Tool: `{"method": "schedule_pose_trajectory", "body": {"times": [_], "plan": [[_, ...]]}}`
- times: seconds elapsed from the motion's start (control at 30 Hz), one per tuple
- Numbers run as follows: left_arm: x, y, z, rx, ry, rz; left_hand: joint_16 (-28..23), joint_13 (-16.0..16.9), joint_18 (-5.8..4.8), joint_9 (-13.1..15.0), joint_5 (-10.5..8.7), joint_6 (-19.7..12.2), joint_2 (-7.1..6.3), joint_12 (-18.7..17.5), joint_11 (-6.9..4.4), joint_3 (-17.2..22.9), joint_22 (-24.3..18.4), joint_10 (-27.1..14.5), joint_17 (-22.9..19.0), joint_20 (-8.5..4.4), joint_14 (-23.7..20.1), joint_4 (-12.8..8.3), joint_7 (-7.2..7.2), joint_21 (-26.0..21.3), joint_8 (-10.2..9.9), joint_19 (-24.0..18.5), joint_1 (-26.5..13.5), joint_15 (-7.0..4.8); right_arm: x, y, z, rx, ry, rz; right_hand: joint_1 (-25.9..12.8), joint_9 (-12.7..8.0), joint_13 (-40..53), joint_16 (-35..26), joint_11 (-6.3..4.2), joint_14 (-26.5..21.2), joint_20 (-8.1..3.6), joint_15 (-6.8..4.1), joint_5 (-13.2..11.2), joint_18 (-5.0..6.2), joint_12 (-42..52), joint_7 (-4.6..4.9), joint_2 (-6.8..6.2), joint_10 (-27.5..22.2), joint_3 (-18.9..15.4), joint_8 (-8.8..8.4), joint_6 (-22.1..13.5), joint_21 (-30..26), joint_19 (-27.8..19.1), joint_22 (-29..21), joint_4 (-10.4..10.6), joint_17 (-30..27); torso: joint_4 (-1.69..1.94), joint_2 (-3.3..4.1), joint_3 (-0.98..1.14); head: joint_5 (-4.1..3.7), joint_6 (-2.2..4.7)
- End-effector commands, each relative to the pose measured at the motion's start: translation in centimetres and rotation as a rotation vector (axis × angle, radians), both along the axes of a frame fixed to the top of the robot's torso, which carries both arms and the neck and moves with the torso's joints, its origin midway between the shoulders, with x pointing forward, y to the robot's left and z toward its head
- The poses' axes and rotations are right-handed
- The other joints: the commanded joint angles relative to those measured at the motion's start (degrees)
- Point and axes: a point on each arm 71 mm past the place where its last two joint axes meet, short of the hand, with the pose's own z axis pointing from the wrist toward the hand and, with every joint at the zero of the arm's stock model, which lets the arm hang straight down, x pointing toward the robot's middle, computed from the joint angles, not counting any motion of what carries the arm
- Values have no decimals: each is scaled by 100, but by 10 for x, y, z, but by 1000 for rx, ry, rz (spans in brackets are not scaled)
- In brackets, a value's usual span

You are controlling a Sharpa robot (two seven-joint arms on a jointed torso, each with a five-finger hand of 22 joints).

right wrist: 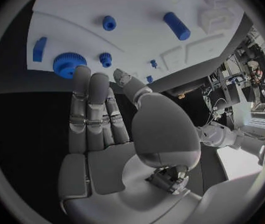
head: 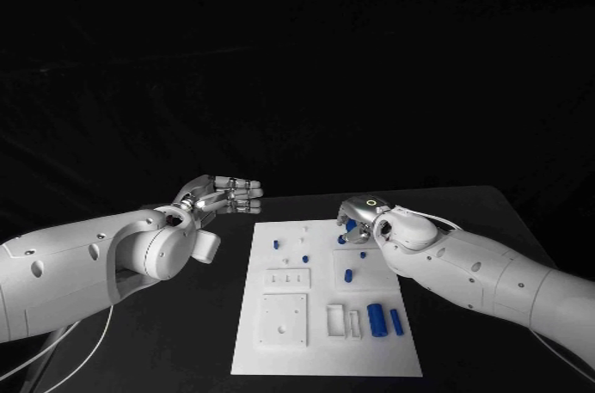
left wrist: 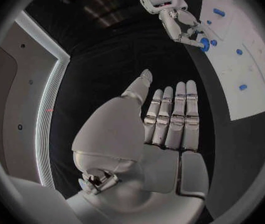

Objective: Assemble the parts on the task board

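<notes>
Robot hand on our right [head: 359, 224] reaches, fingers extended, touching the blue gear [right wrist: 69, 63] at the task board's [head: 325, 359] far edge — left robot hand [head: 223, 195] hovers open-fingered over the worktop [head: 199, 324].

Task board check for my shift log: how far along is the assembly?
Early, it seems. Small blue pegs already stand on the white task board. The right hand reaches its fingertips to the blue toothed gear at the far edge, not yet gripping it. The left hand hovers open off the board. Two blue cylinders lie loose near the front, so most remains.
</notes>
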Motion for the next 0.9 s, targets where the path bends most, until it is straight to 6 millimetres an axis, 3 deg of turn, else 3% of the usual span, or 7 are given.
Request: {"method": "schedule_pose_trajectory", "body": {"times": [0.03, 0.63, 0.9], "plan": [[0, -3, 3, -7, -17, -22, 6, 4, -12, 4, 22, -29, 16, 22, 10, -6, -6, -36, -2, 12, -9, -39, 4, 40, 4, -31, -26, 30, 0, 1, -3, -42, -3, 0, -16, 1, 9, 47, 6, -44, 5, -8, -31, -57, 28, -15, -61, 46, 74, 16, 37, -43, 59, 95, -4, 15, 18, 70, 18, -20, 24], [1, -4, 3, -8, -14, -28, 7, 4, -8, 4, 24, -27, 18, 22, 10, -11, -15, -36, -1, 13, -3, -50, 2, 49, 5, -33, -31, 32, 0, 4, -8, -67, 2, 1, -58, 2, 7, 165, -15, -58, -5, -13, -190, -71, 24, -15, -96, 184, 527, 18, 96, -209, 132, 728, -20, 17, 81, 233, 63, -83, 83], [2, -4, 3, -6, -12, -28, 6, 4, -5, 4, 19, -31, 29, 22, 15, -23, -34, -41, -1, 17, -4, -64, 7, 67, 5, -38, -46, 36, 0, 4, -9, -77, 4, -1, -92, 3, 6, 200, -42, -64, -24, -29, -316, -100, 22, 0, -77, 319, 780, 19, 150, -220, 131, 962, -12, 17, 70, 277, 83, -90, 97]]}}
